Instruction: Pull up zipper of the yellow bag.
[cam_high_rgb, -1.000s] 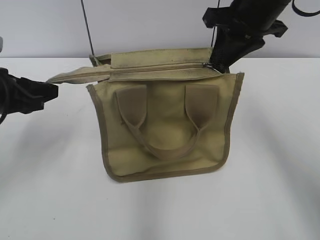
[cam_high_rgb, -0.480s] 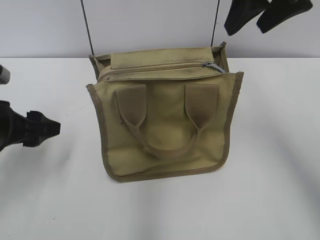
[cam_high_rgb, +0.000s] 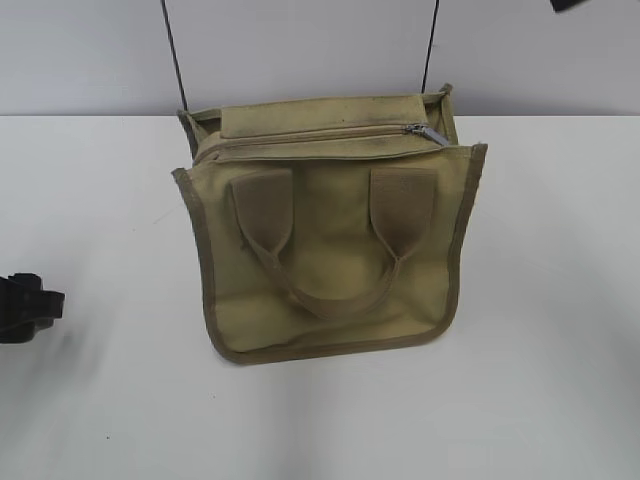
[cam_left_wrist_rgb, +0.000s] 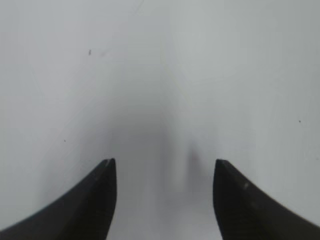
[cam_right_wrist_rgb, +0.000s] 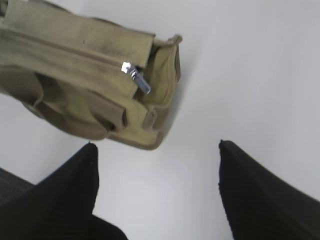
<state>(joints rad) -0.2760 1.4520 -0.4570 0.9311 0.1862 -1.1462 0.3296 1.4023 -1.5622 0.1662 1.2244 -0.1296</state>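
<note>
The yellow bag (cam_high_rgb: 330, 255) stands on the white table (cam_high_rgb: 560, 350), its front panel and one looped handle facing me. The zipper (cam_high_rgb: 310, 135) runs across its top, with the silver pull tab (cam_high_rgb: 428, 133) at the right end. The right wrist view shows the bag (cam_right_wrist_rgb: 75, 75) from above with the pull tab (cam_right_wrist_rgb: 137, 80) lying free. My right gripper (cam_right_wrist_rgb: 157, 145) is open and empty, high above the table to the bag's right; only a corner (cam_high_rgb: 565, 4) shows in the exterior view. My left gripper (cam_left_wrist_rgb: 164, 162) is open and empty over bare table; it sits at the exterior view's left edge (cam_high_rgb: 25, 305).
Two thin dark cables (cam_high_rgb: 175, 55) hang behind the bag against the pale wall. The white table stretches on all sides of the bag.
Both grippers let go of the bag and drew back: the left moved out to the left edge, the right rose out of the top right corner. The held flap settled back.
</note>
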